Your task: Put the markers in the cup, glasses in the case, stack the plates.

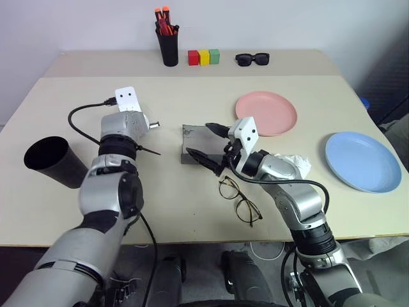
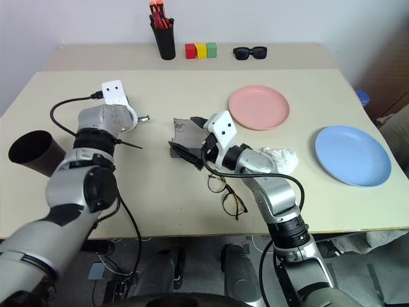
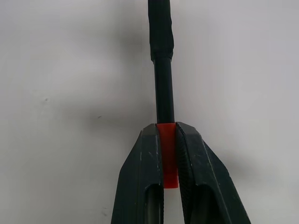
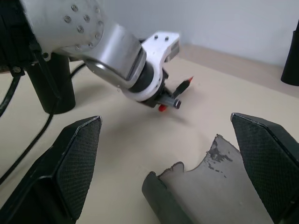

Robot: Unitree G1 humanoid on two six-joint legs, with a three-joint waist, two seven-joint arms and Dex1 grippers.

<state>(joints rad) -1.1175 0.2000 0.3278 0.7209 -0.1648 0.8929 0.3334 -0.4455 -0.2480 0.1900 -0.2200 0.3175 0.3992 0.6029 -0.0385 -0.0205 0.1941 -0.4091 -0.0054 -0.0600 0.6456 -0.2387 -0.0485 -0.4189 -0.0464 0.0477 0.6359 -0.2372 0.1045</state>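
Red marker (image 3: 167, 154) pinched inside the left gripper (image 3: 168, 140).

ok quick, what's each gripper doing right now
left gripper: shut on the red marker
right gripper: open, holding nothing, over the case

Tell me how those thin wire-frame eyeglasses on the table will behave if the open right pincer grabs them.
The thin dark wire-frame eyeglasses lie flat on the beige table, so they probably slide rather than roll. The slim frame looks light and bendable, and the clear lenses could smudge or scratch. The right pincer should likely grip gently.
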